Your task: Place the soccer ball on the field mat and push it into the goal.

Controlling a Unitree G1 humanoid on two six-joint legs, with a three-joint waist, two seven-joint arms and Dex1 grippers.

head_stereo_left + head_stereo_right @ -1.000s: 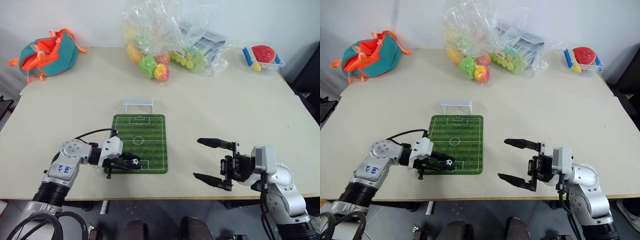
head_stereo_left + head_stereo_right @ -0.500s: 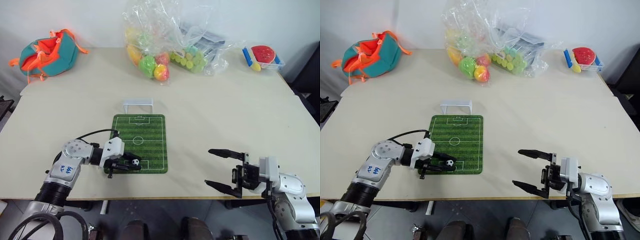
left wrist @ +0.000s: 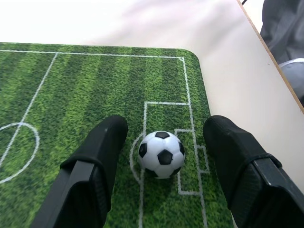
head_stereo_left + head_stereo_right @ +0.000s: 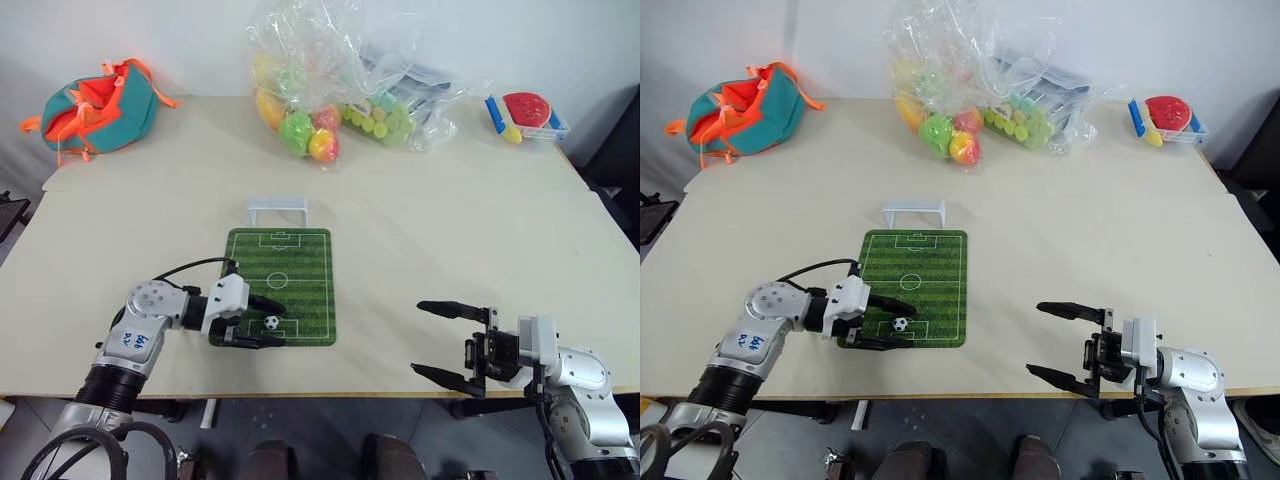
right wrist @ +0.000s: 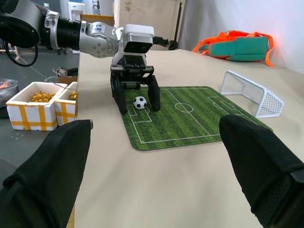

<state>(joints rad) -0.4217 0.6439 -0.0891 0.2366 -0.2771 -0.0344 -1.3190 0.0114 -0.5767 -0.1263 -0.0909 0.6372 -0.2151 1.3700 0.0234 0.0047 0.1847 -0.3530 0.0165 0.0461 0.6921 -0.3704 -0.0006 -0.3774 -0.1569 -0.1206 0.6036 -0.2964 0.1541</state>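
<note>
Left eye view: a pale beige table [image 4: 480, 230] carries the field mat [image 4: 282, 285], the goal [image 4: 277, 209] just beyond its far end, bagged toy fruit [image 4: 300, 125] and an orange-teal bag [image 4: 95, 105] toward a white wall. The soccer ball [image 4: 271, 323] rests on the mat's near end between the parted, released fingers of the left gripper [image 4: 262, 322]. The right gripper [image 4: 438, 342] hangs spread and empty near the table's front edge.

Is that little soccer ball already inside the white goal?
No. The soccer ball sits on the field mat at its near end, between the open left gripper's fingers, while the goal stands beyond the far end.
</note>
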